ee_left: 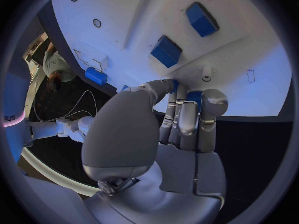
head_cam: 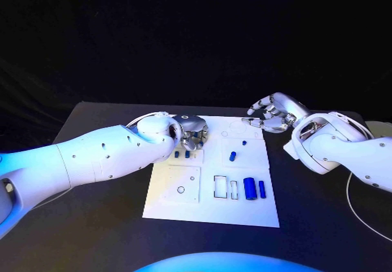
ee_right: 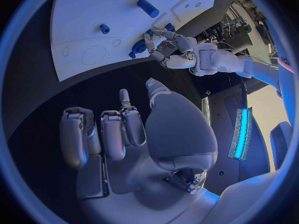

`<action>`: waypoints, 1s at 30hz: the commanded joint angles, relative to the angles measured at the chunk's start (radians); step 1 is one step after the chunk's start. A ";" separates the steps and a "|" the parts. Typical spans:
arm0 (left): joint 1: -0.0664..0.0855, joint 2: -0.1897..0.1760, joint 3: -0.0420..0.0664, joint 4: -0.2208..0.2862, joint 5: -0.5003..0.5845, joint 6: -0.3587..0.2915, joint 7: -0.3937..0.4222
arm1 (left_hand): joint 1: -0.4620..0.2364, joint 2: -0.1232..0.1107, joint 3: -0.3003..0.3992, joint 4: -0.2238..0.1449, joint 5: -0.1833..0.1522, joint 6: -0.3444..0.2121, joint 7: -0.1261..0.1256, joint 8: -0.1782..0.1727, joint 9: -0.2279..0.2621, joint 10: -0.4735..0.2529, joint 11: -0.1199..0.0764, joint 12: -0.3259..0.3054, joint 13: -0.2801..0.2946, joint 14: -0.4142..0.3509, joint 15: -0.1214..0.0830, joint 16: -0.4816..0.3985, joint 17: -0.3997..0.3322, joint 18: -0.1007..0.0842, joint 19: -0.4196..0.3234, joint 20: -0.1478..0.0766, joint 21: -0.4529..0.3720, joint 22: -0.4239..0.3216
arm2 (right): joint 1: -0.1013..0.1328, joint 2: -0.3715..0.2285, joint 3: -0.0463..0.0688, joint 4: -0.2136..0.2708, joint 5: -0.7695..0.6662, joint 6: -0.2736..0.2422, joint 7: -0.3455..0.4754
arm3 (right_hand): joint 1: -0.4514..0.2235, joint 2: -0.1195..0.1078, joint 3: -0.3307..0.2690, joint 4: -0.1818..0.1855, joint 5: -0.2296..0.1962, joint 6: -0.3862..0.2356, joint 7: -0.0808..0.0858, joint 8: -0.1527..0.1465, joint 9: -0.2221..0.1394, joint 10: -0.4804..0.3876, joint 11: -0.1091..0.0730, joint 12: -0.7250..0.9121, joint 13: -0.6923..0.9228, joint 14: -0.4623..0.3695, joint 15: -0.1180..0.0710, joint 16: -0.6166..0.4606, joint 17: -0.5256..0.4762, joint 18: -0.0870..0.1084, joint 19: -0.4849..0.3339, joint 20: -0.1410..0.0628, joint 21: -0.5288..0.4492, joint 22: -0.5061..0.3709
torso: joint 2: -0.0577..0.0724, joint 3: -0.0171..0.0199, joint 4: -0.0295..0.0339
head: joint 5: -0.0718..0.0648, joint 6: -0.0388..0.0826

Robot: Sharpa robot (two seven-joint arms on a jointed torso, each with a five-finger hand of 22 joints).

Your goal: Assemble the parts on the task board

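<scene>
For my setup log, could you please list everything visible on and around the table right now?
Table: one, black, under everything.
Task board: one, white, mid-table, with outlined slots.
Blue parts: two cylinders side by side at the board's near right; one small piece mid-board; one tiny peg beyond it; small pieces beside the left hand.
Cables: two, white, one at each side of the table.
Left hand: silver, fingers down on the board's far left, on a blue piece.
Right hand: silver, fingers apart, holding nothing, above the board's far right corner.
</scene>
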 commanded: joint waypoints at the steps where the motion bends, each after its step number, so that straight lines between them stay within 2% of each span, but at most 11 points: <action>1: -0.003 0.006 -0.003 -0.005 0.012 0.019 -0.005 | -0.006 0.006 0.011 -0.002 -0.004 0.008 0.000 -0.009 -0.002 0.007 0.000 -0.014 -0.008 0.007 -0.002 0.004 -0.005 -0.017 0.006 0.002 0.005 0.004 | -0.001 0.000 0.000 0.002 -0.005 0.007 0.003 | -0.009 0.003 0.000 0.000 0.006 -0.001 -0.005 0.005 0.001 -0.005 -0.004 -0.005 0.101 0.058 -0.006 -0.004 0.050 0.012 0.029 -0.006 -0.004 0.179 | 0.001 0.0003 0.0000 | -0.001 0.000; 8: -0.004 0.008 -0.003 -0.015 0.024 0.009 -0.003 | -0.019 0.004 0.020 -0.011 -0.008 0.021 -0.001 -0.026 -0.006 0.021 0.000 -0.042 -0.020 0.009 -0.002 0.002 -0.017 -0.017 0.003 0.003 0.011 0.009 | -0.001 0.000 0.000 0.002 -0.006 0.007 0.002 | -0.009 0.003 0.000 0.000 0.006 -0.001 -0.005 0.005 0.001 -0.005 -0.004 -0.005 0.101 0.058 -0.006 -0.004 0.050 0.012 0.029 -0.006 -0.004 0.179 | 0.000 0.0007 0.0001 | 0.000 -0.003; 15: -0.004 -0.011 -0.003 0.003 0.046 -0.021 0.007 | -0.033 -0.002 0.026 -0.020 -0.008 0.033 0.002 -0.043 -0.009 0.038 0.002 -0.073 -0.033 0.009 -0.001 0.000 -0.029 -0.016 -0.002 0.004 0.013 0.009 | -0.001 0.000 0.000 0.002 -0.007 0.006 0.003 | -0.009 0.003 0.000 0.000 0.006 -0.001 -0.005 0.005 0.001 -0.005 -0.004 -0.005 0.101 0.058 -0.006 -0.004 0.050 0.012 0.029 -0.006 -0.004 0.179 | -0.001 -0.0003 0.0010 | -0.001 -0.001; 21: -0.004 -0.044 0.008 0.039 0.069 -0.050 0.011 | -0.042 -0.005 0.026 -0.020 -0.007 0.038 0.003 -0.050 -0.010 0.046 0.003 -0.084 -0.037 0.009 0.000 0.000 -0.032 -0.017 -0.003 0.006 0.014 0.011 | -0.001 -0.001 0.000 0.002 -0.007 0.005 0.004 | -0.009 0.003 0.000 0.000 0.006 -0.001 -0.005 0.005 0.001 -0.005 -0.004 -0.005 0.101 0.058 -0.006 -0.004 0.050 0.012 0.029 -0.006 -0.004 0.179 | -0.002 0.0003 0.0024 | -0.001 0.003; 28: -0.003 -0.085 0.037 0.083 0.095 -0.092 0.014 | -0.049 -0.008 0.024 -0.021 -0.008 0.042 0.004 -0.054 -0.010 0.052 0.004 -0.092 -0.040 0.010 0.000 0.002 -0.032 -0.017 -0.002 0.008 0.017 0.014 | -0.001 -0.002 0.000 0.000 -0.007 0.003 0.004 | -0.009 0.003 0.000 0.000 0.006 -0.001 -0.005 0.005 0.001 -0.005 -0.004 -0.005 0.101 0.058 -0.006 -0.004 0.050 0.012 0.029 -0.006 -0.004 0.179 | -0.002 -0.0007 0.0024 | 0.001 0.010; 30: -0.003 -0.093 0.042 0.090 0.099 -0.097 0.013 | -0.050 -0.009 0.024 -0.021 -0.007 0.043 0.004 -0.055 -0.010 0.053 0.004 -0.095 -0.041 0.010 0.000 0.002 -0.032 -0.017 -0.002 0.008 0.018 0.015 | -0.001 -0.002 0.000 0.000 -0.007 0.003 0.004 | -0.009 0.003 0.000 0.000 0.006 -0.001 -0.005 0.005 0.001 -0.005 -0.004 -0.005 0.101 0.058 -0.006 -0.004 0.050 0.012 0.029 -0.006 -0.004 0.179 | -0.001 -0.0004 0.0025 | 0.001 0.011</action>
